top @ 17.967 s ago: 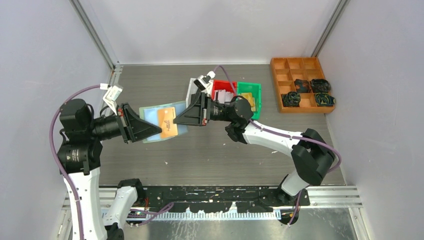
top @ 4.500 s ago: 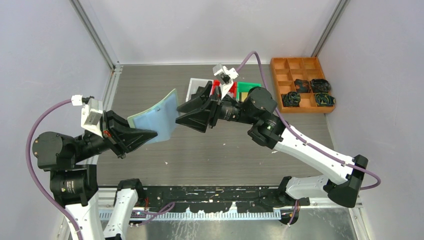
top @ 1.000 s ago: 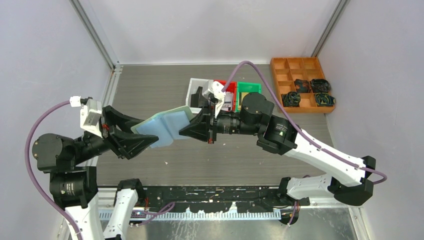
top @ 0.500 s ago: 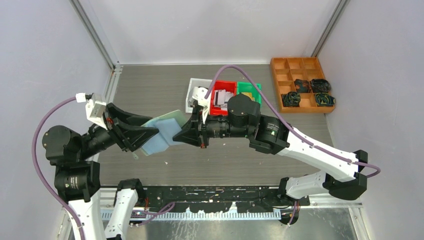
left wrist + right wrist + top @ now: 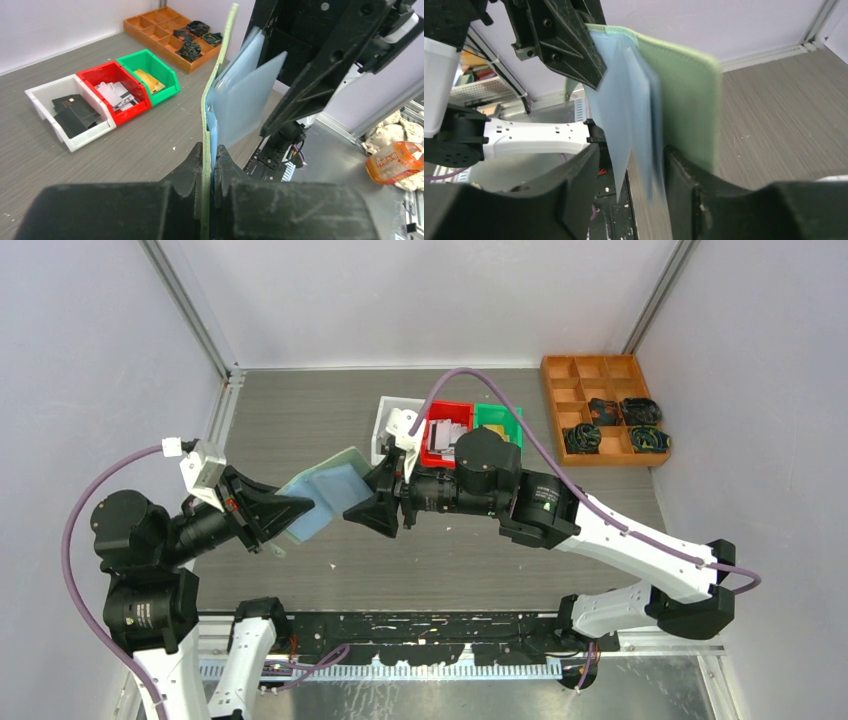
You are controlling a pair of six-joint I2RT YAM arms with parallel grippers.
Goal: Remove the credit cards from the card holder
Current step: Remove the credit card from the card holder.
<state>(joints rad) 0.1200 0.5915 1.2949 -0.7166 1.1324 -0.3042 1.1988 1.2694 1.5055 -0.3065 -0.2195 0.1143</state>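
Note:
My left gripper (image 5: 290, 508) is shut on the mint-green card holder (image 5: 322, 493) and holds it off the table, edge-on in the left wrist view (image 5: 220, 75). Its pale blue clear pockets (image 5: 245, 95) fan open, and I see no card in them. My right gripper (image 5: 362, 512) is open, its fingers (image 5: 579, 185) on either side of the loose pocket leaves (image 5: 629, 110) beside the green cover (image 5: 686, 100). Credit cards lie in the bins: black ones (image 5: 75, 107), silver-grey ones (image 5: 116, 92), a gold one (image 5: 147, 82).
A white bin (image 5: 383, 430), a red bin (image 5: 432, 440) and a green bin (image 5: 498, 412) stand side by side behind the right arm. An orange divided tray (image 5: 575, 375) with black coiled cables sits at the back right. Grey walls close in on three sides.
My right gripper has opened at the holder's pocket leaves. The left gripper has turned the holder slightly. The gold card seen in the holder 18 seconds ago is gone from it.

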